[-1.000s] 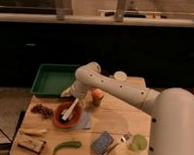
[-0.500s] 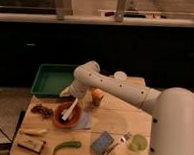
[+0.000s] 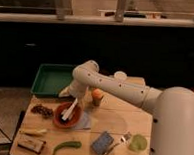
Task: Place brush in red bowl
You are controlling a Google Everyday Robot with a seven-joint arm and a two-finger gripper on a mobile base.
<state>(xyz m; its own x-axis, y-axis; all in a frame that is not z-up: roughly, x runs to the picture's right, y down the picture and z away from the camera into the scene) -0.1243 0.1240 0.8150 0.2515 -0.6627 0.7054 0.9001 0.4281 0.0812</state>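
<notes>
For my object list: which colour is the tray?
Green tray, behind the gripper, shown best in the camera view.

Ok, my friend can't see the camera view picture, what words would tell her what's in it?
A white robot arm's gripper hangs just over a red bowl on a wooden table, with a brush lying in the bowl. A green tray sits behind.

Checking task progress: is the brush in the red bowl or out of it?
In: the brush lies inside the red bowl, slanting over its rim. The tool is just above.

pincer (image 3: 69, 91) still above brush (image 3: 70, 110)
</notes>
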